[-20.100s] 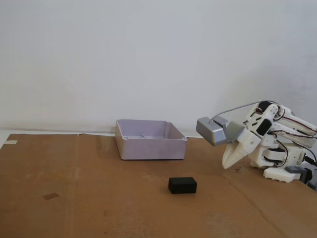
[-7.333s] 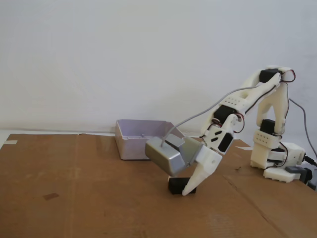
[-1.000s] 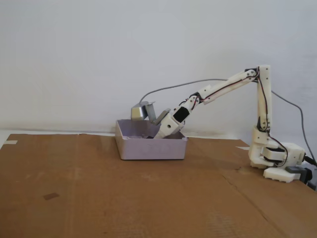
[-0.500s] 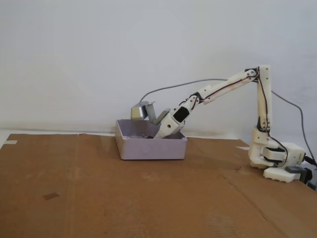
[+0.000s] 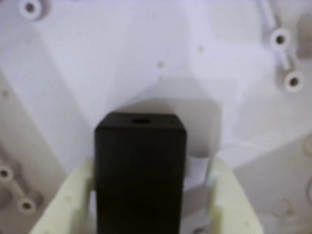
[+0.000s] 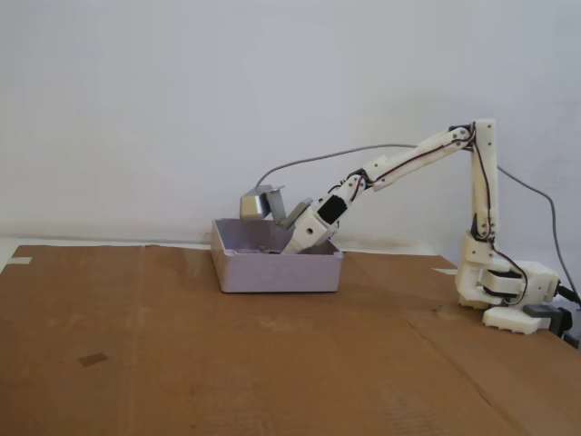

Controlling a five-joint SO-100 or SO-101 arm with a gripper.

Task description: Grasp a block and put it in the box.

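In the wrist view the black block [image 5: 140, 170] stands on the pale floor of the box [image 5: 161, 58], casting a shadow behind it. My gripper [image 5: 152, 165] straddles it, and a thin pale gap shows between the block and each cream finger, wider on the right, so the jaws stand open around it. In the fixed view the gripper [image 6: 289, 245] dips down inside the lilac-grey box [image 6: 277, 272], whose front wall hides the block and the fingertips.
The box sits at the back of a brown cardboard sheet [image 6: 227, 363]. The arm's white base [image 6: 504, 291] stands at the right. A grey camera housing [image 6: 261, 203] rides above the gripper, with its cable arching back. Screw bosses [image 5: 285, 58] dot the box floor.
Over the last second nothing has visibly moved. Much earlier the block lay on the cardboard in front of the box, and the arm carried it into the box.
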